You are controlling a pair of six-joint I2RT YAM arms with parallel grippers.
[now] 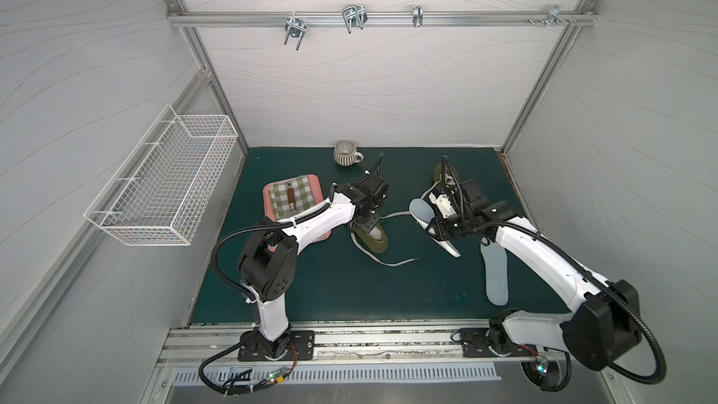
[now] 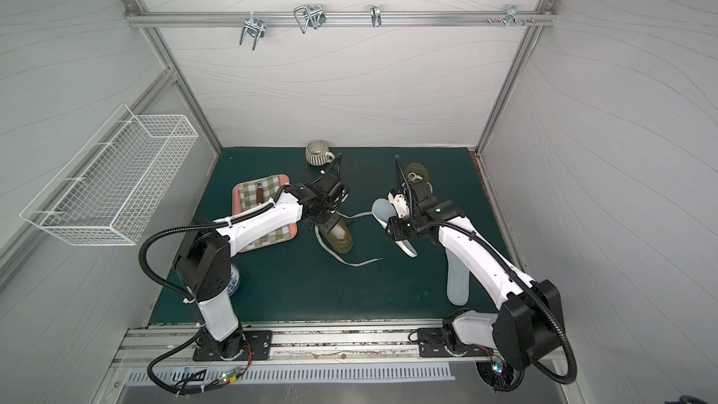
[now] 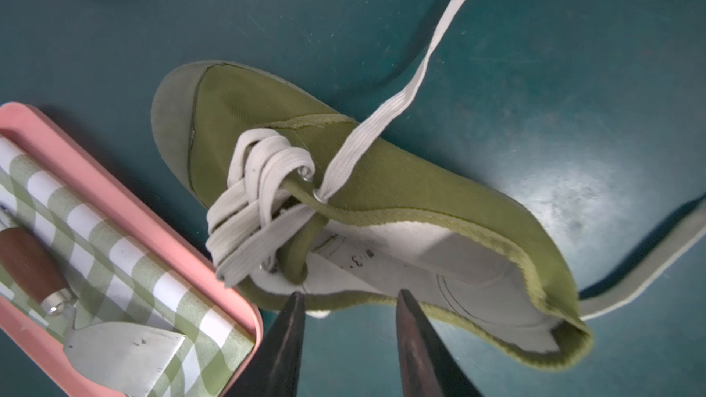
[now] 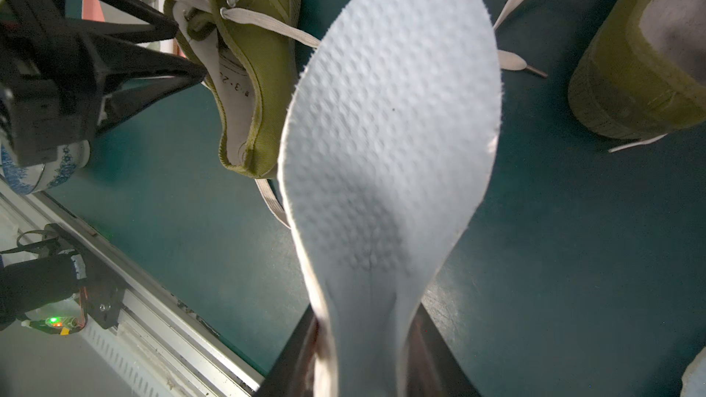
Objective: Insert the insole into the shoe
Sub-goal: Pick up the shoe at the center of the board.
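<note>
right gripper (image 4: 366, 315) clamped on the narrow middle of the pale insole (image 4: 389, 116); jaws closed in only as far as the insole's width lets them; dimpled underside faces the wrist camera; toe end free, in the air above the green mat (image 1: 349, 293).
in a top view the insole (image 1: 423, 209) hangs between the two shoes, apart from both, none of it inside the shoe yet.
left gripper (image 3: 349, 297) partly open, nothing pinched between the jaws; both tips sit at the near collar rim of the olive shoe (image 3: 382, 169), spaced along the rim rather than across it; touching or a hair off, cannot tell.
shoe on the mat just beside the pink tray (image 3: 76, 162); opening shows white lining; laces bunched over the tongue; one loose lace (image 3: 401, 97) trails away across the mat.
tray holds a checked cloth (image 3: 114, 261) with a wooden-handled trowel (image 3: 114, 349) on it.
second shoe (image 1: 441, 178) further back, partly hidden by the right arm; second insole (image 1: 495, 273) flat on the mat under that arm; ribbed mug (image 1: 347, 153) at the back edge; wire basket (image 1: 163, 180) on the left wall.
</note>
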